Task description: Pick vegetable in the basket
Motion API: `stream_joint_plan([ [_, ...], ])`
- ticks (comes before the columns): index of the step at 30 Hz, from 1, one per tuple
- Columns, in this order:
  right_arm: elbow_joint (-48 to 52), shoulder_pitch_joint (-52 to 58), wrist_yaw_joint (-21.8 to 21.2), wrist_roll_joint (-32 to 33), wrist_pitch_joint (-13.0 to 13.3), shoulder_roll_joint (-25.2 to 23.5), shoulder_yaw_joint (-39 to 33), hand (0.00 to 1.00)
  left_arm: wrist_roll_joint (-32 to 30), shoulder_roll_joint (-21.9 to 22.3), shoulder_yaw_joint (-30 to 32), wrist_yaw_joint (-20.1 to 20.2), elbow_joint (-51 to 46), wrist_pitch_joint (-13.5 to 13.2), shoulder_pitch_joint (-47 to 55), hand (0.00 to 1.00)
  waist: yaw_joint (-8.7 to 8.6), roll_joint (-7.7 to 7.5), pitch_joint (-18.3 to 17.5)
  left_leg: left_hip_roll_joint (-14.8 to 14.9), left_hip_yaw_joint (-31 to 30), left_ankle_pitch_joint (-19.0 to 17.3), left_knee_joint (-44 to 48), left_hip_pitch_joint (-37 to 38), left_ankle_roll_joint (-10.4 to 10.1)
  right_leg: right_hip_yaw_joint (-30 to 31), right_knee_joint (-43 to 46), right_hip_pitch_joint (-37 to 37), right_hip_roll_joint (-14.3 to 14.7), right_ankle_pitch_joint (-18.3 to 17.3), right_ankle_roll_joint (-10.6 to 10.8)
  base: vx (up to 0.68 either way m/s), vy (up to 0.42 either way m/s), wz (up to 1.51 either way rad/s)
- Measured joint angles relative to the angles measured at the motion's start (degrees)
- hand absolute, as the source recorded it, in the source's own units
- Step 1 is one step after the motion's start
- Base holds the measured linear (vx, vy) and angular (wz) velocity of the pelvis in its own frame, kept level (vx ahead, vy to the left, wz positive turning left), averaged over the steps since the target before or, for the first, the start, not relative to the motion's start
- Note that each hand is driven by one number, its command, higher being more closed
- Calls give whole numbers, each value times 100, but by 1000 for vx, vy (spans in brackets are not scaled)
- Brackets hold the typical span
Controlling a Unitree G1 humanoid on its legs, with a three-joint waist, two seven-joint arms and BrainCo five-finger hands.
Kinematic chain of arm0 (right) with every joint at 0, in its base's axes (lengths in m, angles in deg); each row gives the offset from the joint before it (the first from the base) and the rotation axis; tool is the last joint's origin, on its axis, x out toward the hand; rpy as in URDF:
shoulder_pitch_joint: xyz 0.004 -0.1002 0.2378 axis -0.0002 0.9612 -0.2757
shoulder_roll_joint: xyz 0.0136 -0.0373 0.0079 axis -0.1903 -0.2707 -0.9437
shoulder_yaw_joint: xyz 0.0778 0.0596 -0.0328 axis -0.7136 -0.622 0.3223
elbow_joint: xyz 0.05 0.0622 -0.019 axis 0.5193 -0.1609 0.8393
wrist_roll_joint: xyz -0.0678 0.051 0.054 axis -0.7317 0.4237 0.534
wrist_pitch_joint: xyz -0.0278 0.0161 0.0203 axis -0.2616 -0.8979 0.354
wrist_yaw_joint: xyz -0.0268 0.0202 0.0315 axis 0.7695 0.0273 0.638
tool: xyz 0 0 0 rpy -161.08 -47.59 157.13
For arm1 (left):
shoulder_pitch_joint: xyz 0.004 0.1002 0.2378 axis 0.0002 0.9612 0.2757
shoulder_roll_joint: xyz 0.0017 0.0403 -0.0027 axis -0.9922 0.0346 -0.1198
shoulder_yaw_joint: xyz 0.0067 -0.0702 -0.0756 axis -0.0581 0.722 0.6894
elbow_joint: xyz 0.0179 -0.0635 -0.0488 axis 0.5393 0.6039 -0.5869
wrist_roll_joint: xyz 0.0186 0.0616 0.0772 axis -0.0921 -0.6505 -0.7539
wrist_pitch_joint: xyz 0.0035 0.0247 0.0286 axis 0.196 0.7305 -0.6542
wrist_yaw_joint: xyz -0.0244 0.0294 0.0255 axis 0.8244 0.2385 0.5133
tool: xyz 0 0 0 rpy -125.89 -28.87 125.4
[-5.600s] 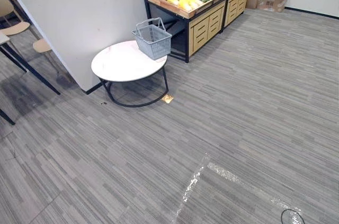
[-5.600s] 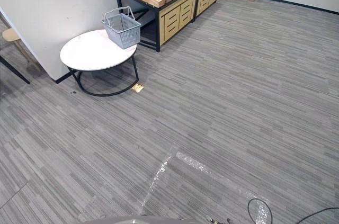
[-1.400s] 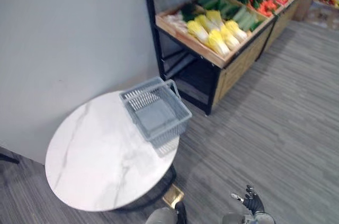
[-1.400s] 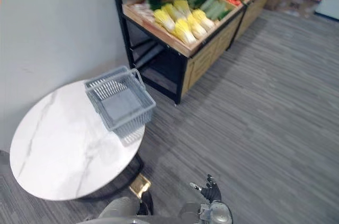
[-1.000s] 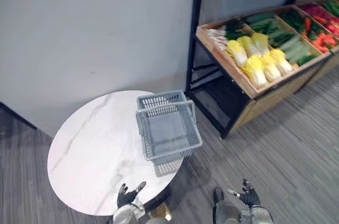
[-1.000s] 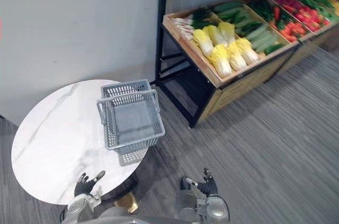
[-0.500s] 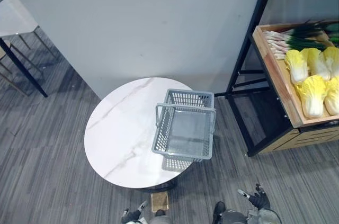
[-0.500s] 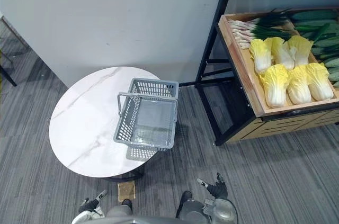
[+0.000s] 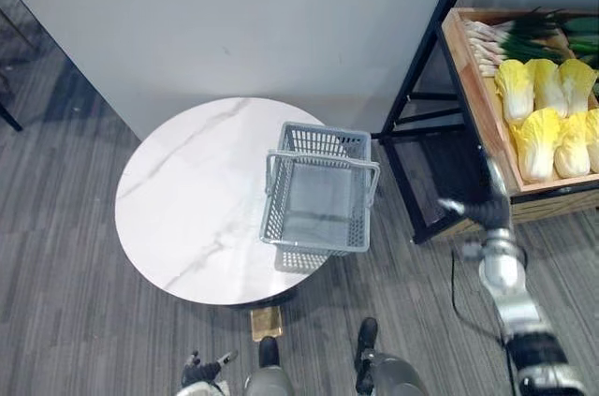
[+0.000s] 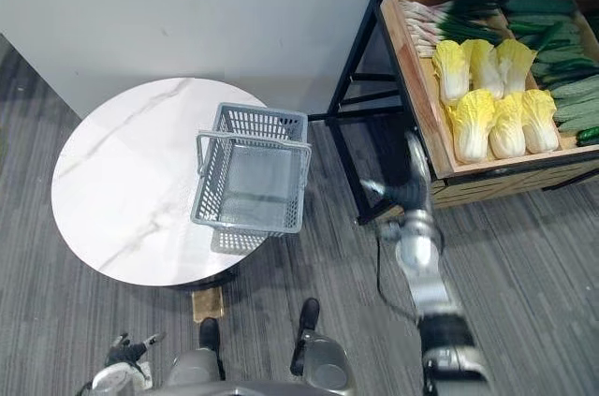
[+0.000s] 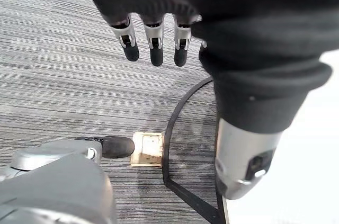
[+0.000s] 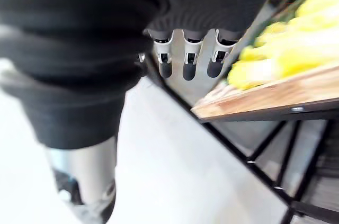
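Yellow leafy cabbages (image 10: 487, 106) lie lengthwise, front to back, in a wooden crate (image 10: 412, 87) on the black-framed shelf (image 10: 360, 50). The right hand (image 10: 409, 192) hangs near the crate's corner, fingers straight and empty. A grey plastic mesh basket (image 10: 207, 181) sits at the edge of the round white marble counter (image 10: 122, 181), and the left hand (image 10: 122, 351) is low with its fingers relaxed

You have a round white marble worktop (image 9: 182, 195) at the left, standing on grey striped carpet (image 9: 56, 302) against a pale wall (image 9: 234, 22). At your right rises a black-framed wooden stand (image 10: 408, 68). A small brass floor plate (image 9: 266, 322) lies just near of the worktop's base.
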Motion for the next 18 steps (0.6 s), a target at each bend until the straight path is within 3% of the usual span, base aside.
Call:
stream_joint_plan([
  [2, 2, -479, -159, -6, -87, 233, 398, 0, -9, 25, -7, -62, 1, 86, -59, 0, 71, -11, 20, 3, -7, 13, -1, -6, 9, 0, -1, -15, 9, 26, -35, 58, -6, 1],
  [5, -16, -1126, -395, -442, -100, 559, 1079, 0, -228, 5, 61, -287, -28, 548, -75, 0, 164, -28, 100, 24, -86, 8, 2, -67, 4, 74, -18, -15, 44, 51, -32, 81, -2, 13],
  [9, -303, -1915, -694, -575, -225, 685, 1779, 0, -230, 22, 205, -337, 29, 861, -138, 0, 362, -47, 224, 89, -161, 4, 35, -103, -2, 135, -107, -8, 119, 179, -86, 69, -3, 10],
  [18, -1172, -2911, -1423, -560, -689, 685, 2429, 0, -227, 26, 234, -158, 21, 827, -271, 0, 617, 17, 486, 37, -454, -51, 344, -471, 54, 120, -278, 1, 58, 328, -85, -27, 13, 12],
])
